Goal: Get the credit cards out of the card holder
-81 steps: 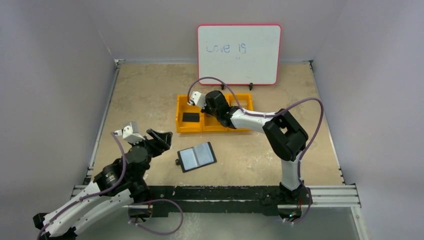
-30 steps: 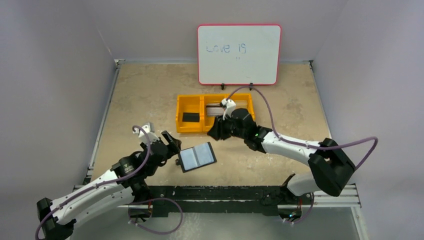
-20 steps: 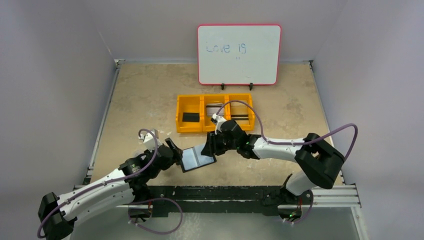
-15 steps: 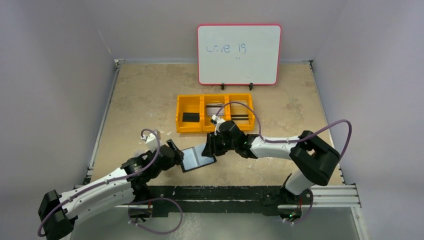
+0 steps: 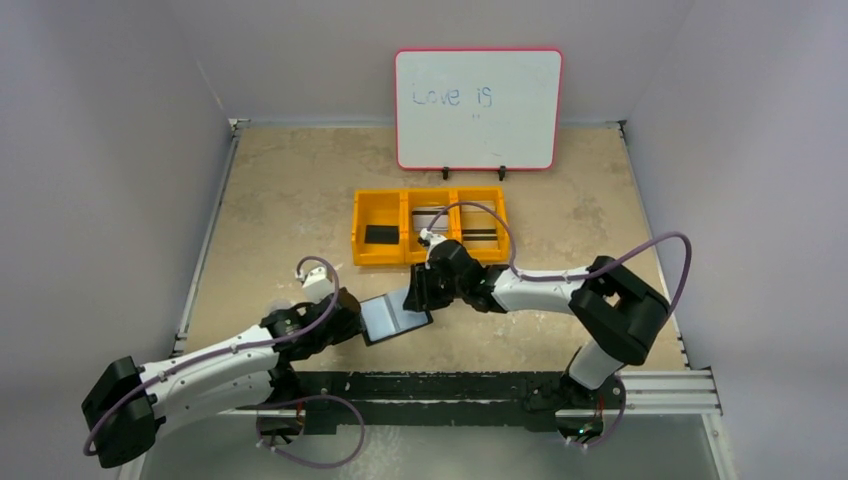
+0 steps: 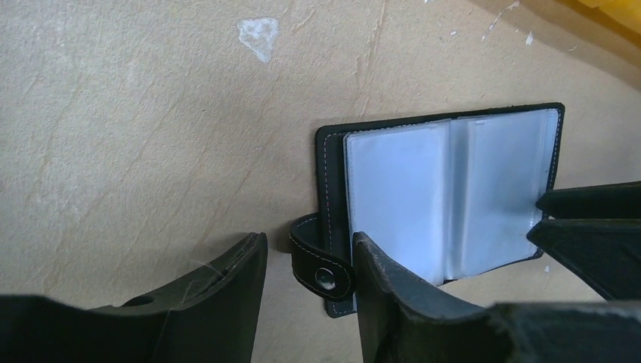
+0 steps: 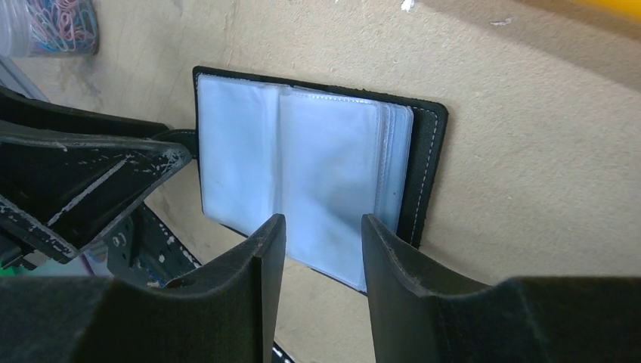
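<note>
Beige tabletop [image 5: 280, 200], open card holder [image 5: 395, 314] between two sets of part-open jaws, left astride its snap tab [image 6: 321, 266].

A robot lab cell: plain grey walls [image 5: 110, 150] enclose a tabletop [image 5: 290, 190] with whiteboard [image 5: 477, 125] and mounting rail [image 5: 665, 390].
</note>
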You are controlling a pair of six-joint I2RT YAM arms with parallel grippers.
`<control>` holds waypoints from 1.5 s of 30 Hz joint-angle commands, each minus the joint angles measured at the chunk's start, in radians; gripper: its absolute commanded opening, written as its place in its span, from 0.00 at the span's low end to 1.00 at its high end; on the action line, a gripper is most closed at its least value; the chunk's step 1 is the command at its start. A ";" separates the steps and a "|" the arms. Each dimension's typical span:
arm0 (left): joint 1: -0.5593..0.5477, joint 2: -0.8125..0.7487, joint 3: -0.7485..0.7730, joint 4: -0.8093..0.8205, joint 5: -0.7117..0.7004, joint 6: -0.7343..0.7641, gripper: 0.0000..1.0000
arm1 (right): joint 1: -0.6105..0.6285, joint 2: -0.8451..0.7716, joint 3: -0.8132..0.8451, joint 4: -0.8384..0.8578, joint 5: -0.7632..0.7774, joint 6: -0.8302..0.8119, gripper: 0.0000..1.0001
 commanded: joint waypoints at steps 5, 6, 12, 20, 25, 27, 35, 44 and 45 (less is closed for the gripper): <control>0.001 0.036 0.000 0.047 -0.012 0.018 0.23 | 0.015 -0.067 0.052 -0.097 0.132 -0.029 0.46; 0.000 0.034 0.001 0.047 -0.015 0.018 0.22 | 0.016 -0.059 0.053 -0.094 0.123 -0.035 0.46; 0.001 0.021 0.000 0.049 -0.020 0.023 0.15 | 0.016 -0.006 0.055 -0.049 0.036 -0.039 0.44; 0.000 0.011 0.005 0.053 -0.019 0.038 0.09 | 0.017 0.035 0.074 -0.055 0.026 -0.049 0.42; 0.000 0.010 0.004 0.065 -0.020 0.042 0.05 | 0.022 0.035 0.093 -0.011 -0.059 -0.071 0.38; 0.000 0.011 0.006 0.067 -0.021 0.044 0.04 | 0.022 0.033 0.094 0.023 -0.103 -0.080 0.38; 0.000 0.017 0.012 0.068 -0.027 0.046 0.00 | 0.028 0.098 0.141 0.117 -0.288 -0.087 0.37; 0.000 -0.060 0.011 0.023 -0.069 0.011 0.07 | 0.047 0.165 0.170 0.192 -0.429 -0.092 0.39; 0.001 -0.075 0.009 0.023 -0.072 0.010 0.11 | 0.053 0.176 0.176 0.194 -0.439 -0.094 0.38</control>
